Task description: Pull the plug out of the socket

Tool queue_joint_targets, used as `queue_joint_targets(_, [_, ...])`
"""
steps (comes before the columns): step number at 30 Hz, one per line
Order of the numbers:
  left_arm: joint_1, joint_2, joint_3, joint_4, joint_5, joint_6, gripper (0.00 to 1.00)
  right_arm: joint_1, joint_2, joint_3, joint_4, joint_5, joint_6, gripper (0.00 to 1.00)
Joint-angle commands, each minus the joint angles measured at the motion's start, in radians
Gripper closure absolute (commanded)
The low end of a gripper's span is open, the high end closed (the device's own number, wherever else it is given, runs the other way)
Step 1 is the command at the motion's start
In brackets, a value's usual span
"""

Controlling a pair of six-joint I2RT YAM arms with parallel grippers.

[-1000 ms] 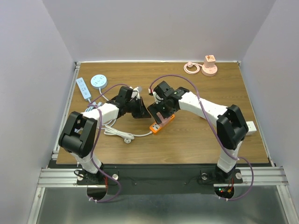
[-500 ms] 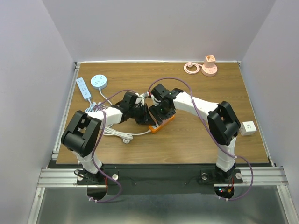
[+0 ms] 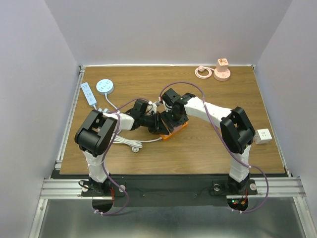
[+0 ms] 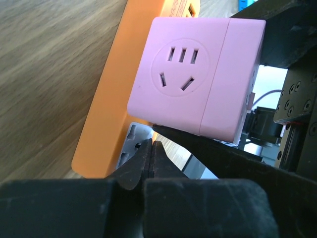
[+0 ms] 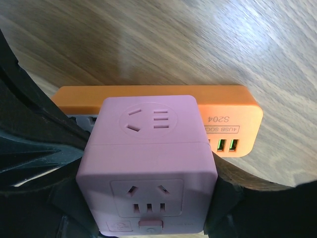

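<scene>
Both arms reached inward from their bases and met near the middle of the desk (image 3: 208, 148). The left arm was bent at the elbow with its forearm running right. The right arm arched out over the wood and folded back to the left, its wrist tipped down. The left pincer (image 3: 152, 124) and the right pincer (image 3: 170, 120) sat just beside each other over the orange socket strip (image 3: 179, 130).

The pink cube plug (image 5: 148, 153) was seated on top of that strip, around its middle, right next to its green USB ports (image 5: 225, 145). The right pincer was clamped on the cube, with black fingers (image 5: 44, 148) pressed against its two opposite sides. The left pincer's fingers (image 4: 132, 171) were together with nothing between them, their tips low beside the strip's edge and just below the cube.

The strip's side carried the lettering "S204" and, under it, "4USB SOC", upside down in the right wrist view; the rest ran behind the cube. The cube showed socket holes on its faces and a small button whose marking was too small to read.

Elsewhere on the desk lay a white power strip (image 3: 88, 93), a round pale-blue socket (image 3: 104, 86), a pink socket tower (image 3: 222, 71), a white cube (image 3: 262, 136) and a loose white cable (image 3: 130, 144).
</scene>
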Motion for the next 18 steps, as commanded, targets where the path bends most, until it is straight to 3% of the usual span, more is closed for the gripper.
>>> queue_joint_targets(1, [-0.004, 0.116, -0.030, -0.058, -0.209, 0.061, 1.00, 0.017, -0.103, 0.116, 0.030, -0.061, 0.077, 1.00])
queue_joint_targets(18, [-0.006, 0.309, -0.060, 0.003, -0.236, 0.056, 1.00, 0.012, -0.137, 0.302, -0.086, 0.000, 0.138, 1.00])
